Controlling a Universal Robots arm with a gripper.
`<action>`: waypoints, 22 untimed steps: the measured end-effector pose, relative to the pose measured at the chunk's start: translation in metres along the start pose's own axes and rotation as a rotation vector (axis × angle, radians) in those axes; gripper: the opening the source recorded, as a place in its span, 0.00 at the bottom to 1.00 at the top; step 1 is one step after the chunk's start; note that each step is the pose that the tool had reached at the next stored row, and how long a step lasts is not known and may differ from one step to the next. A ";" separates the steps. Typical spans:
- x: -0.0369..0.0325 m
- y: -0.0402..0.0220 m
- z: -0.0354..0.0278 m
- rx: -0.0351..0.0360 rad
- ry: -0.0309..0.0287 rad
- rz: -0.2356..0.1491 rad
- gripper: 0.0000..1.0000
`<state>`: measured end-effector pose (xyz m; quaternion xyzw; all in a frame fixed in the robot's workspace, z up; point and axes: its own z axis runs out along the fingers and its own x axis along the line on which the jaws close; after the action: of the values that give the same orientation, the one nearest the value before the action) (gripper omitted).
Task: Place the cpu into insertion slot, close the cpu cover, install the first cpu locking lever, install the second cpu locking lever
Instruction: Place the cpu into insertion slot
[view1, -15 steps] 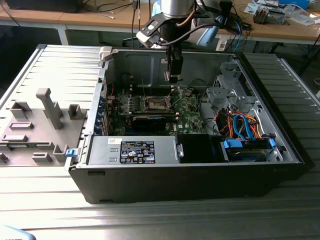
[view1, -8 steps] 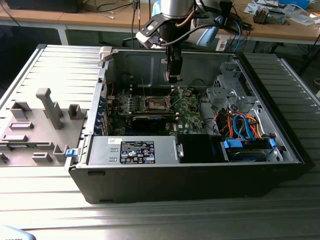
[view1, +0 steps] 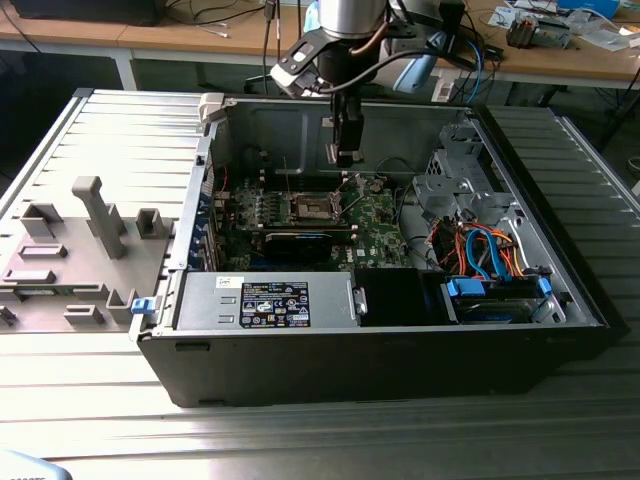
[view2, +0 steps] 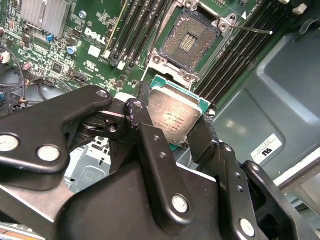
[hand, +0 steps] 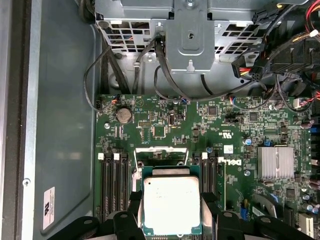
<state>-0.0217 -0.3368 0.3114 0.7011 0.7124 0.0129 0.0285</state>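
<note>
Gripper (view1: 343, 152) closed on cpu (hand: 171, 204) edges, holding it above exposed insertion slot (view2: 192, 40) of green motherboard (hand: 165, 125)

Insertion slot (view1: 313, 207) is sitting on the motherboard (view1: 375, 228), inside the computer case (view1: 350, 370). Memory slots (view2: 134, 30) are running along two opposite sides of the insertion slot. In the exterior view, the expansion card (view1: 297, 240) is lying just in front of the slot, the power supply (view1: 268, 300) is lying further in front, and the drive cage (view1: 455, 190) is standing well off to the exterior view's right of it. The gripper (view1: 343, 152) is hanging above the slot, with the cpu (view2: 172, 116) sitting between its fingers (view2: 200, 137), apart from the slot.
</note>
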 end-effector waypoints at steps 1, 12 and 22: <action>0.0000 -0.0002 0.0002 0.0000 0.0001 0.000 0.55; 0.0001 -0.0025 0.0023 0.0000 0.0001 0.000 0.55; 0.0002 -0.0045 0.0041 0.0000 0.0001 0.000 0.55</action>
<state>-0.0260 -0.3368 0.3071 0.7010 0.7124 0.0130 0.0284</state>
